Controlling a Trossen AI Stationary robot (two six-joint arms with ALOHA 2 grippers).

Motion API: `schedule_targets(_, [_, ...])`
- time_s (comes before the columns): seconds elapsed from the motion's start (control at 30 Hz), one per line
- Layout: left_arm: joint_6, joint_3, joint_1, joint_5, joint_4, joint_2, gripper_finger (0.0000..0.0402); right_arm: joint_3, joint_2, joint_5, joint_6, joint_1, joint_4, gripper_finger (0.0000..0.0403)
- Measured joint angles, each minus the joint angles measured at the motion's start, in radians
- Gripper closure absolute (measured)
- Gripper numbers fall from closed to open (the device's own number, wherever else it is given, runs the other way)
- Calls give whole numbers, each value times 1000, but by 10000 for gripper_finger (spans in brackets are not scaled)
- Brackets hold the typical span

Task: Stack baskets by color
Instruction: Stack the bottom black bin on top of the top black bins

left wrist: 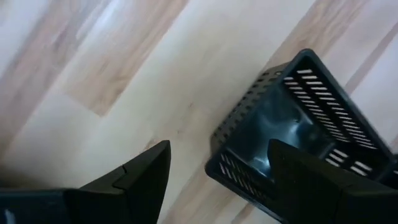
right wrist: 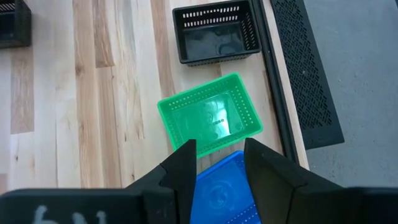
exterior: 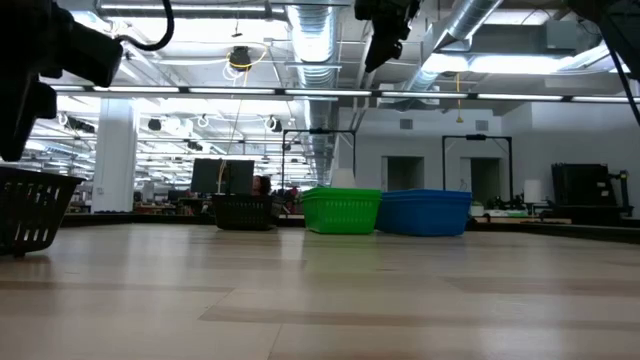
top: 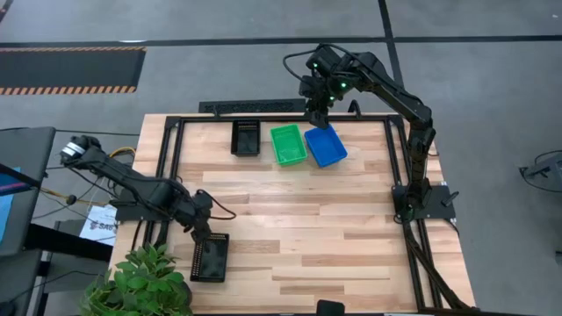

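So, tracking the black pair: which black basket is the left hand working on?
The near black basket, under the left hand. The other black basket sits far, beside the green basket.

Readable text: none could be made out with any certainty.
Right tool [right wrist: 219, 163]: pale hand-drawn marks sat on the black body below its fingers, cut off by the picture's edge and not legible.
Sheet of white paper [top: 99, 221] beside the light wooden tabletop [top: 299, 228]: dark print showed on it, too small to read.
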Motion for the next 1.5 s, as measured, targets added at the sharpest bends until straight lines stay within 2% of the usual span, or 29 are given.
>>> schedule_targets(0.4, [127,0,-52,-21,127,141,145,0,0,0,-1,0,0,249])
schedule_targets(0.6, [199,0,-53,39,131,232,145,0,0,0,-19,0,1,249])
schedule_targets(0.8, [258,0,-52,32,177,262,153,0,0,0,-19,0,1,249])
schedule_targets(0.93, [284,0,-52,19,179,261,197,0,0,0,-19,0,1,249])
schedule_targets(1.13, [322,-15,-49,-33,207,262,316,0,0,1,8,0,-1,249])
schedule_targets(1.27, [308,-62,-30,-31,253,262,386,0,0,1,23,3,-12,249])
schedule_targets(1.5, [248,-76,60,-42,257,259,396,0,0,1,67,23,-56,249])
